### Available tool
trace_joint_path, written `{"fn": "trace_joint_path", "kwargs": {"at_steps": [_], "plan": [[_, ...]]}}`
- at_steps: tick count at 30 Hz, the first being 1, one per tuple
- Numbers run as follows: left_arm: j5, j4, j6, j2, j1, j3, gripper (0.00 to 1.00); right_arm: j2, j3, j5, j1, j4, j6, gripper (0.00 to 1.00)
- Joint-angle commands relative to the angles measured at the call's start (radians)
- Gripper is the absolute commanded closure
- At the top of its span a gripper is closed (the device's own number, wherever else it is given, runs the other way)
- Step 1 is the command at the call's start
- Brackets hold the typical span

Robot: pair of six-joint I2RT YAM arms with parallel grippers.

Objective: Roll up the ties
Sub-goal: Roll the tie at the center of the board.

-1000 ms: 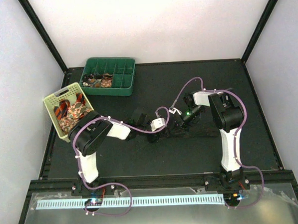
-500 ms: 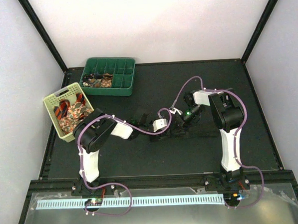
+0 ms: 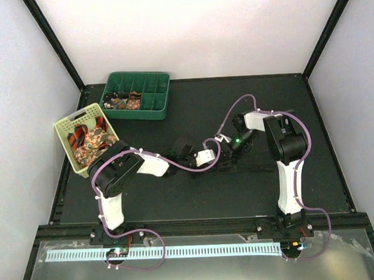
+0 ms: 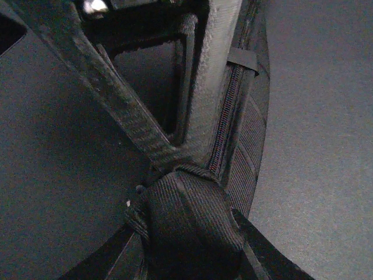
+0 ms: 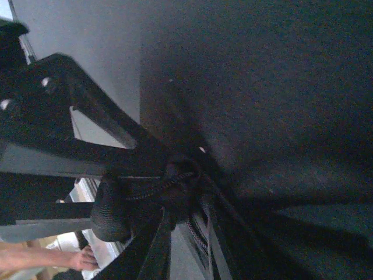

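Centrally, a rolled dark tie (image 4: 192, 227) is pinched by the left gripper (image 4: 170, 170); the right gripper (image 5: 178, 174) is against it, grip undetermined.

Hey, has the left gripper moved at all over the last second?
Yes. In the top view the left gripper has shifted slightly to the right, farther from the pale green slatted plastic basket.

Top external looked down from above and behind the arm bases, far off, taking in the whole table (image 3: 202, 195). Left wrist view sat tight over the left fingers (image 4: 116, 111), facing the rolled dark tie (image 4: 192, 227). Right wrist view, equally close and tilted, looked past the right fingers (image 5: 87, 154). All three shared that mid-table spot.
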Motion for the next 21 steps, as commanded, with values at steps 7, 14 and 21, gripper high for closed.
{"fn": "trace_joint_path", "kwargs": {"at_steps": [7, 14, 21], "plan": [[-0.294, -0.342, 0.002, -0.067, -0.035, 0.051, 0.77, -0.072, 0.003, 0.018, -0.058, -0.04, 0.061, 0.64], [-0.36, -0.448, -0.003, -0.068, -0.065, 0.091, 0.76, -0.093, -0.045, -0.165, -0.034, 0.039, 0.218, 0.54], [-0.404, -0.488, -0.019, -0.031, -0.092, 0.13, 0.75, -0.07, -0.044, -0.18, 0.019, 0.079, 0.255, 0.6]]}}
